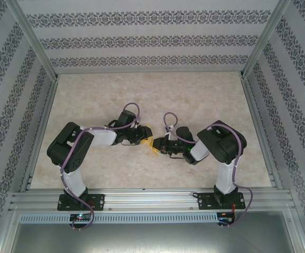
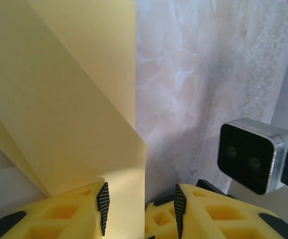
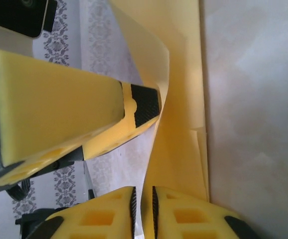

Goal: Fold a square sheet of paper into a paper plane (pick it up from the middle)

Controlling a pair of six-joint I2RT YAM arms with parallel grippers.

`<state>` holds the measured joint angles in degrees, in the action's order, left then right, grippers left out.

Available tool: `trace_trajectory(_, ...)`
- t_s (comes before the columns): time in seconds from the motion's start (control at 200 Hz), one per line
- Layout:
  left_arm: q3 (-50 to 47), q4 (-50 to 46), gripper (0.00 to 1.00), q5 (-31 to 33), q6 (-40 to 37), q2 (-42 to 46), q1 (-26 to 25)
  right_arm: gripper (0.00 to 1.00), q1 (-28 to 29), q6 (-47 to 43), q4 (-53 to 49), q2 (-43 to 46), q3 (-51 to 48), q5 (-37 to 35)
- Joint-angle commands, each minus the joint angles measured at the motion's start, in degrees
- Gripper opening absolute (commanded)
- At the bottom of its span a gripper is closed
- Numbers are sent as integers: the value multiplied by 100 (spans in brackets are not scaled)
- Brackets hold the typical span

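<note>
From the top view, your two arms reach toward each other over the middle of the table. The left gripper and right gripper almost meet. A small yellow patch of the square sheet of paper shows between them. It is too small here for you to read either claw.

In the left wrist view, the sheet rises from your left gripper as a broad folded panel, with a diagonal crease and a straight vertical edge. Its lower corner hangs in the gap between the pads, lying against the left-hand one. The jaws stand clearly apart. The marbled table lies behind, and a silver-framed camera block sits at the right.

In the right wrist view, a curling band of the sheet runs down into your right gripper. Its pads stand a narrow slit apart with the paper's edge inside. You cannot tell whether they pinch it. One finger of the left gripper comes in from the left, its black tip touching the band. The table lies to the right.
</note>
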<state>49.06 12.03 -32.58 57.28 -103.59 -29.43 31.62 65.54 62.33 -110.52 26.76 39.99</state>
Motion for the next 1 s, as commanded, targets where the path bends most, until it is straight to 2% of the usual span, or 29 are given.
trace_trajectory(0.0, 128, 161, 42, 32, -103, -64, -63, 23, -33, -395, -681, 180, -103, -128)
trace_trajectory(0.15, 138, 148, 42, 30, -103, -93, -63, 24, 24, -857, -1679, 523, 17, -270)
trace_trajectory(0.345, 150, 177, 42, 5, -76, -131, -64, 40, 196, -1538, -2609, 1076, 144, -546)
trace_trajectory(0.455, 154, 159, 42, -4, -85, -117, -63, 41, 342, -2111, -3036, 1533, 99, -1176)
trace_trajectory(0.555, 141, 194, 42, -7, -76, -95, -64, 40, 438, -2585, -3531, 1656, 341, -1171)
trace_trajectory(0.729, 170, 176, 42, -21, -72, -107, -63, 42, 516, -2659, -3513, 1493, 529, -1175)
trace_trajectory(0.994, 171, 221, 42, -50, -45, -114, -64, 42, 893, -3404, -3862, 1564, 712, -1862)
